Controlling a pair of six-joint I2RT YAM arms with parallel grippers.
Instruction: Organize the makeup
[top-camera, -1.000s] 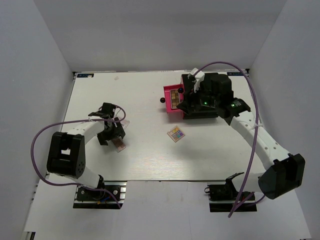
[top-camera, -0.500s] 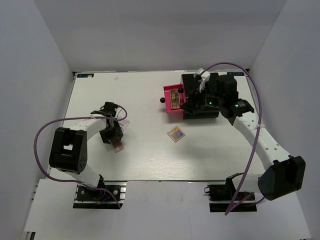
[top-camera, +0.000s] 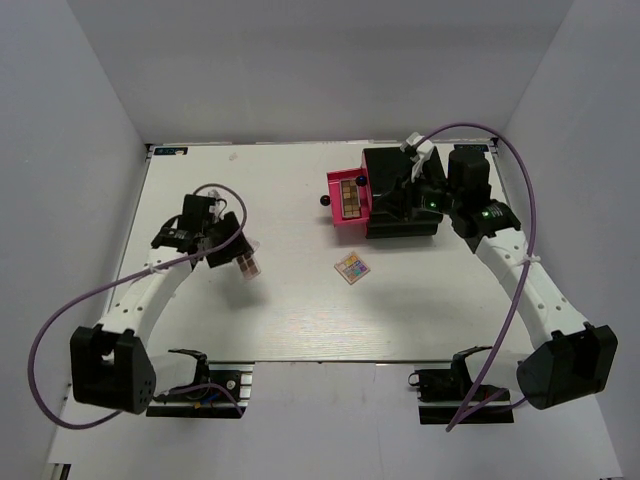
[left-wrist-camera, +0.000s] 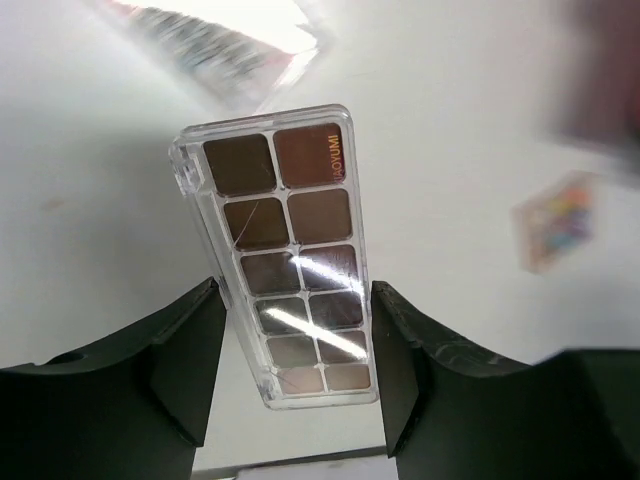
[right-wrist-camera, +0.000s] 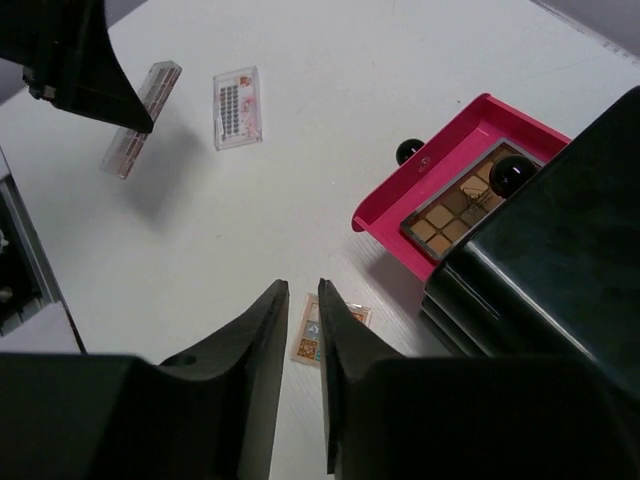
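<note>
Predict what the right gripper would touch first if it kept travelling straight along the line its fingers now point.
The right gripper, its fingers nearly closed with nothing between them, points mostly level, out over the square pastel palette toward the left part of the table. The left arm or the bare table well beyond that palette would probably be met first, though depth is hard to judge; the pink drawer lies off to the side.

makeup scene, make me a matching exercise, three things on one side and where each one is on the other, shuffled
Things:
1. brown palette with the clear lid
2. square pastel palette
3. second brown palette

Places:
A. lying in the open pink drawer
B. between the left end effector fingers, lifted off the table
C. flat on the table, in front of the drawer box

Pairs: 1-B, 2-C, 3-A
</note>
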